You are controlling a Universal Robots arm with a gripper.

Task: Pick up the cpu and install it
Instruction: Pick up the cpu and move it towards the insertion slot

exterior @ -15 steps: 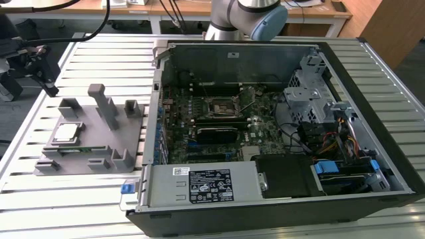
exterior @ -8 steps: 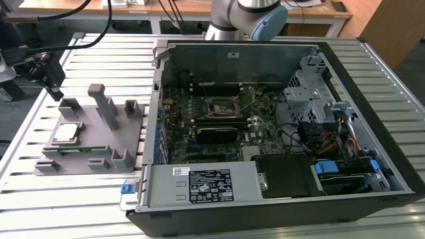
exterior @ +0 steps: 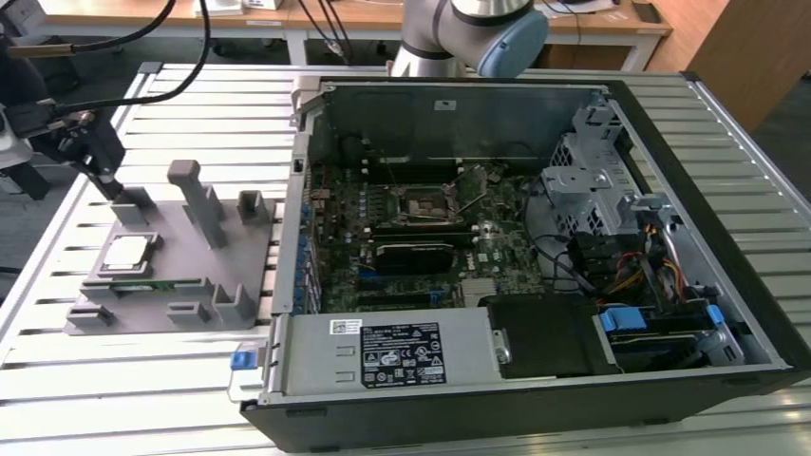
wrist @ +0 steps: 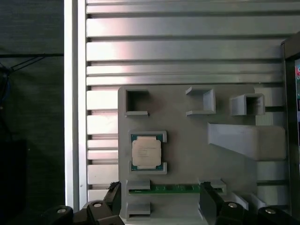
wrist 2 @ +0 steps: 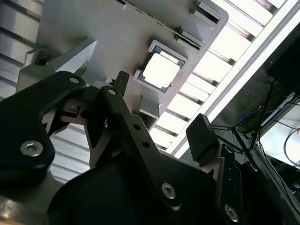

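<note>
Resting in a square pocket of the grey holder (exterior: 190, 264), at the exterior view's left, the cpu (exterior: 127, 252) lies flat with its metal top up. A green memory stick (wrist: 168, 189) sits in the slot just beside that pocket. The fingers (wrist: 209, 202) are spread wide and hold nothing, positioned well above the cpu. The open computer case (exterior: 758, 271) stands on the slatted desk (exterior: 140, 399) and contains the motherboard and black socket frame (exterior: 424, 201). The power supply (exterior: 380, 351) carries printed labels, but their text is not legible.
</note>
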